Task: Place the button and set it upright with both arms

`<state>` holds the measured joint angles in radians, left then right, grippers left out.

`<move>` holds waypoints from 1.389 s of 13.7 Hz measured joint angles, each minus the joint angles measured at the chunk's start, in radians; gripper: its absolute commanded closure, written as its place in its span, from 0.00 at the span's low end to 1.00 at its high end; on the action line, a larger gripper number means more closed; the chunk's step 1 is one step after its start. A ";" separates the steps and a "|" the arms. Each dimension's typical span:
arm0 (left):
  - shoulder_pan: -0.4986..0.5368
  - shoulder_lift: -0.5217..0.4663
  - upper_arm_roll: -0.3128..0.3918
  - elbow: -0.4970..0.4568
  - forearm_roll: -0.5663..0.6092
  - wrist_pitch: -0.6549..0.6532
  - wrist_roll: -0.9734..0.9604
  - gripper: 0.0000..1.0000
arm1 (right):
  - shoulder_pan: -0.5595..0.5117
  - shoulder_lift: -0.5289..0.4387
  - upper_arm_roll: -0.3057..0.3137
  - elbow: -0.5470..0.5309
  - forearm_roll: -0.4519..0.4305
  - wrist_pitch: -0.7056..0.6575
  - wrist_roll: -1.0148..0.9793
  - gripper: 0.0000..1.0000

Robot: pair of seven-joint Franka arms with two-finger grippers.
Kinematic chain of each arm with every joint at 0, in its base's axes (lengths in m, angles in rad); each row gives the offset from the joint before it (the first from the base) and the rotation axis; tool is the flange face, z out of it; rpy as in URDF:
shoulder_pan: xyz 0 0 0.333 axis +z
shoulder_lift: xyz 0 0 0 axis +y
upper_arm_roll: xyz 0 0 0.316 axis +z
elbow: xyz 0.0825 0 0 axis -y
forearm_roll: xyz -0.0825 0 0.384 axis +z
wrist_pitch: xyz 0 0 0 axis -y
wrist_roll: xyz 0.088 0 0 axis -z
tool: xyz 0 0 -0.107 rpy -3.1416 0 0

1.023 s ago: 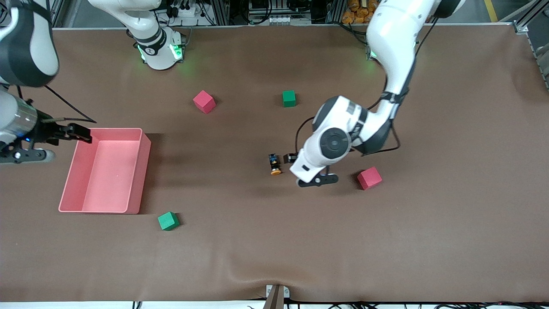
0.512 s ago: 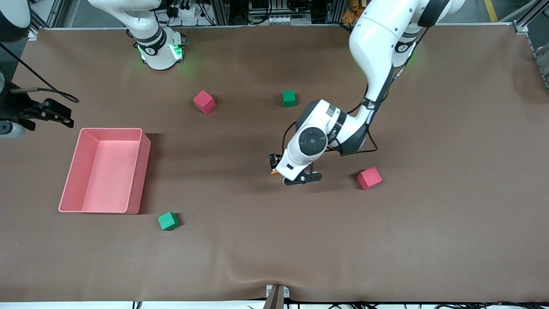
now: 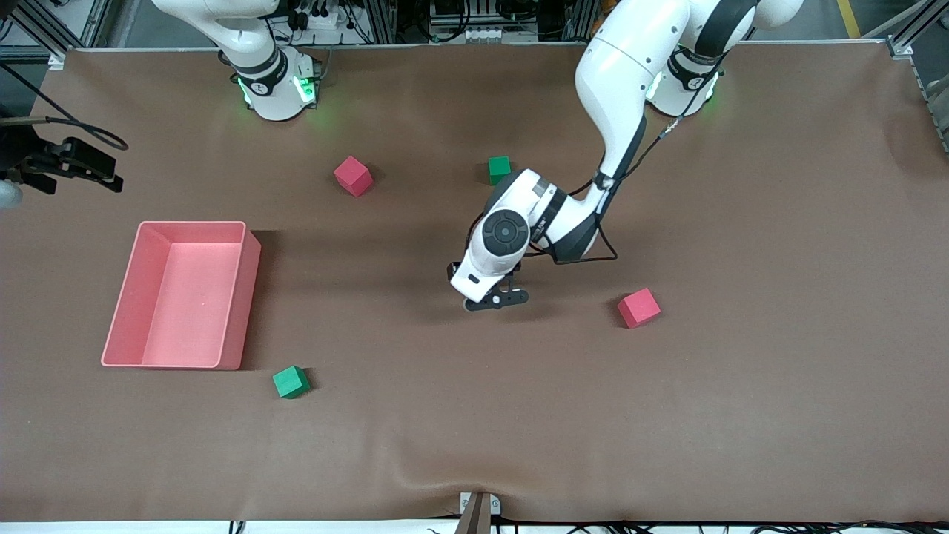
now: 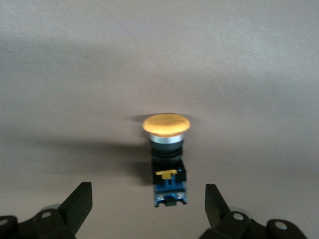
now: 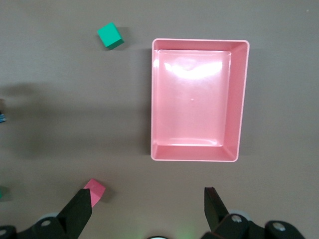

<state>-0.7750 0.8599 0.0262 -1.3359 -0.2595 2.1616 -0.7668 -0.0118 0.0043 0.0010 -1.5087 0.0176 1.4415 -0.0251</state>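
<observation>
Button [image 4: 166,154] lies on its side mid-desk [image 3: 741,408]; left gripper [image 4: 148,204] over it, fingers open, not touching. Right gripper [image 5: 148,206] waits high near pink tray [image 5: 240,99], fingers open.

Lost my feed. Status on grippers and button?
Left gripper open, over the button. Button on its side, untouched. Right gripper open, waiting above tray. Nothing in the way.

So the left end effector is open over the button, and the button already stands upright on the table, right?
Not upright. The left wrist view shows the button lying on its side on the table, orange cap sideways. The left end effector is indeed open over it.
</observation>
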 measured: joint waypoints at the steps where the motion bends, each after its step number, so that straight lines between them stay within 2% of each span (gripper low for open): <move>1: -0.008 0.005 0.006 0.003 0.000 0.002 0.000 0.00 | 0.000 0.000 0.000 0.000 0.001 0.000 0.000 0.00; 4: -0.024 0.013 0.021 0.005 0.000 0.015 0.000 0.01 | 0.001 0.001 0.000 0.000 0.001 0.000 -0.009 0.00; 9: -0.024 0.023 0.027 0.005 0.000 0.032 0.000 0.23 | 0.002 0.001 0.000 0.000 0.001 0.003 -0.039 0.00; 14: -0.025 0.035 0.027 0.006 0.000 0.052 0.000 0.21 | 0.003 0.001 0.000 0.000 0.001 0.003 -0.040 0.00; 19: -0.025 0.035 0.027 0.007 0.000 0.056 0.000 0.24 | 0.004 0.001 0.001 0.000 0.001 0.003 -0.041 0.00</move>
<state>-0.8005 0.8952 0.0536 -1.3284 -0.2594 2.2179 -0.7670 -0.0082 0.0049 0.0017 -1.5087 0.0182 1.4442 -0.0659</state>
